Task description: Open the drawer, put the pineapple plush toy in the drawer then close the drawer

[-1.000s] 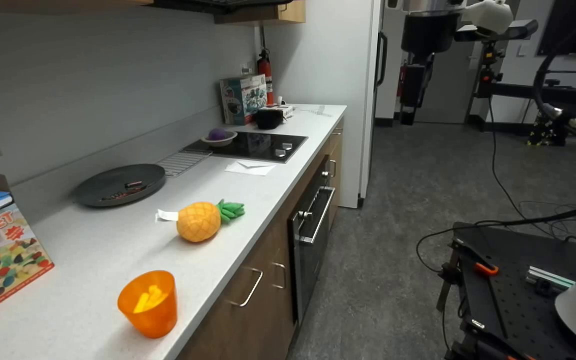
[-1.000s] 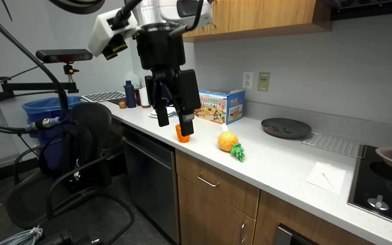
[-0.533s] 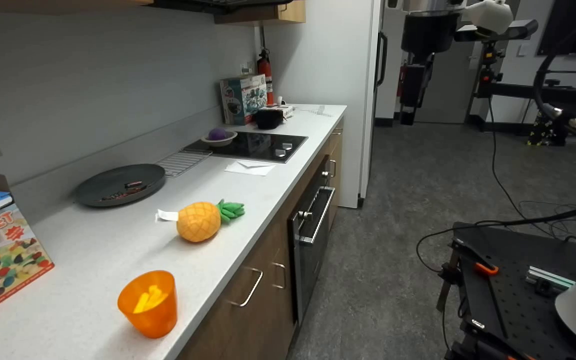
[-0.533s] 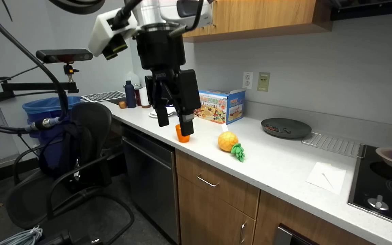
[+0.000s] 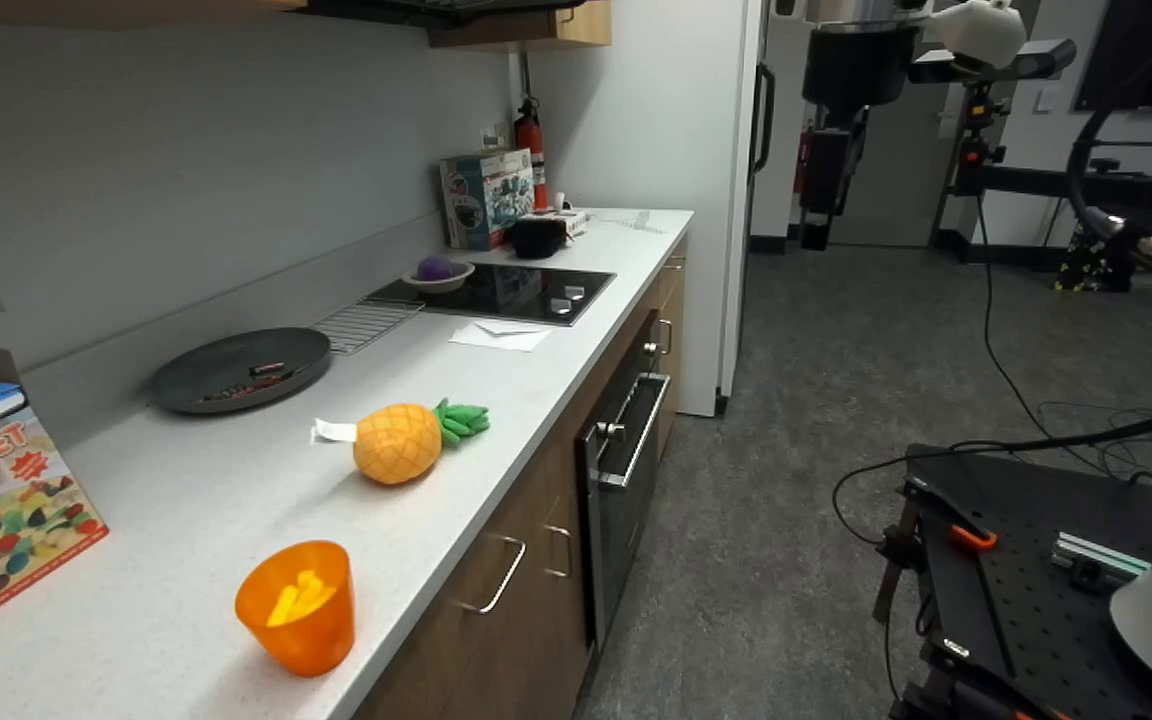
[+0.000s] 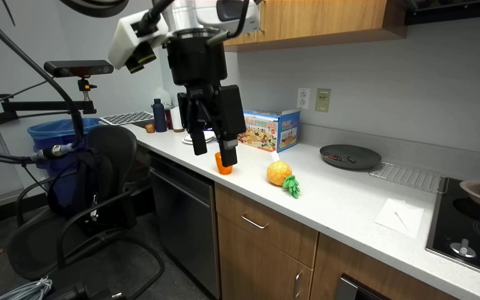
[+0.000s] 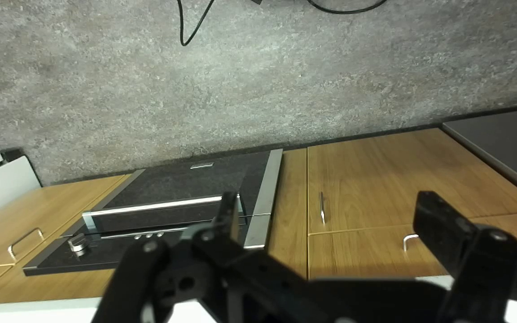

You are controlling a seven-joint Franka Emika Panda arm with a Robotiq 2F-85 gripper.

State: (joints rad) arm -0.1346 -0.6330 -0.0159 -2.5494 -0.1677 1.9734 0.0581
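The pineapple plush toy [image 6: 279, 173] is out of the hold of the pincer [image 6: 215, 151]; its two black fingers [image 6: 228, 156] stand well spread with nothing between them, and it hangs apart from everything, by my reading out in front of the worktop [image 6: 344, 208]; in the wrist view the slim bar handle [image 7: 405, 242] shows in the gap between the fingers, partly hidden by one of them, though that is only line of sight and not contact; outward from there, under the worktop's front edge, the brown-fronted drawer [image 6: 279, 232] sits pushed right in; the step in hand is therefore, I judge, opening it, with the pull not yet begun; the next move calls for bringing the pincer down and in to that handle, setting one finger above it and one below, or hooking one behind it, then drawing straight back far enough to leave room for the toy; the toy itself lies on its side on the worktop, above the drawer and near the front edge, green tuft [image 5: 460, 421] toward that edge and white tag [image 5: 336, 431] toward the wall [image 5: 206, 180]; the orange cup [image 5: 314, 640] stands near it with yellow pieces [image 5: 300, 598] inside; farther along, the built-in oven [image 5: 624, 510] has a longer handle [image 5: 648, 430], which the pull should leave alone.
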